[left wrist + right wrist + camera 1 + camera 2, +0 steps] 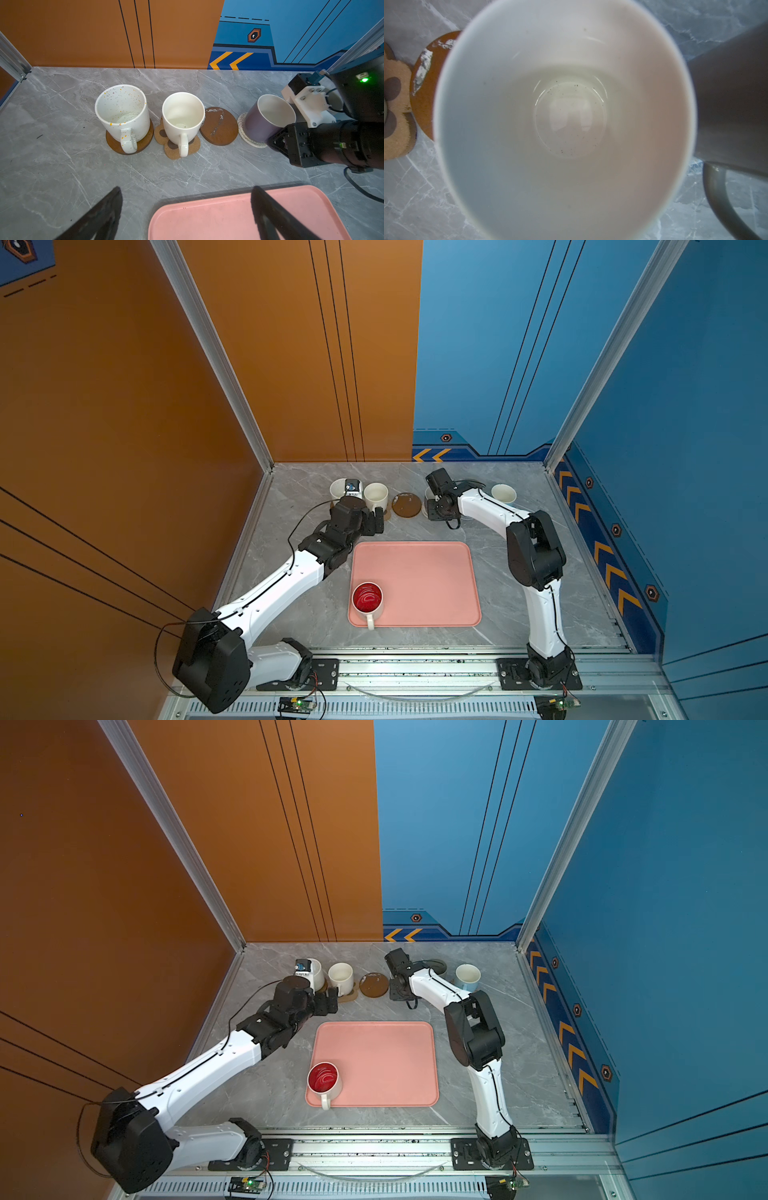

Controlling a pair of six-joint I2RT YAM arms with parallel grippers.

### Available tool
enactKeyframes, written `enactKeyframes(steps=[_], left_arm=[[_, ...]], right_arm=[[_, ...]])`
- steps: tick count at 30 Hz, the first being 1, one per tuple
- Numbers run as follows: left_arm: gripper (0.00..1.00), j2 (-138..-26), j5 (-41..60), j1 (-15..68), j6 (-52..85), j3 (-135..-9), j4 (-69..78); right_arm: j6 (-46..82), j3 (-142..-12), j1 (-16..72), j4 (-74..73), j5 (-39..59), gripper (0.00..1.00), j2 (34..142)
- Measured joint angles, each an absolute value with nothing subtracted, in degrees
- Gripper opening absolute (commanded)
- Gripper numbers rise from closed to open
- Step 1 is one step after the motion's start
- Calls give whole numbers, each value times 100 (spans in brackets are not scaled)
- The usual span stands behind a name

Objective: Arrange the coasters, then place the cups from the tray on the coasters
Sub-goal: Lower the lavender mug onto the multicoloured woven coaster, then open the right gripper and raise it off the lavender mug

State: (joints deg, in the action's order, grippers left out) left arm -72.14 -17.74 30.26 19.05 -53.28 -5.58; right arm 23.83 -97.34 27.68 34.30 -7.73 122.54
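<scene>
A white cup with a red inside [367, 598] stands on the front left corner of the pink tray [419, 572]. Along the back, a speckled white cup [122, 112] sits on a brown coaster [143, 143] and a plain white cup [182, 116] on the paw-print coaster [160, 133]. A second brown coaster [219, 126] is bare. The lavender cup [259, 120] rests on the cream woven coaster [242, 128], with my right gripper [436, 512] right at it and its fingers hidden. My left gripper [187, 188] hangs open over the tray's back edge, holding nothing.
A grey cup [726, 104] stands close beside the lavender one. A light blue cup [503, 493] stands at the back right. Walls close the table on the left, back and right. The arm bases sit on a rail along the front edge.
</scene>
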Motion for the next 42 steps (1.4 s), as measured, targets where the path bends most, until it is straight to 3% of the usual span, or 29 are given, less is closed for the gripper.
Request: enactKeyframes(steps=[11,18,42], left_arm=[[97,-7214,-1774,3026,1905,-5325,-578],[97,-7214,-1774,3026,1905,-5328,-578],[96,-7225,-1774,3028,1907,-5443,-731]], right_arm=[[2364,-9727,2768,3315,-773,49,12243],[2357,-9321,2781,3205,-773,54,11799],[2862,-6781,3977,1787,-1992,62,8027]])
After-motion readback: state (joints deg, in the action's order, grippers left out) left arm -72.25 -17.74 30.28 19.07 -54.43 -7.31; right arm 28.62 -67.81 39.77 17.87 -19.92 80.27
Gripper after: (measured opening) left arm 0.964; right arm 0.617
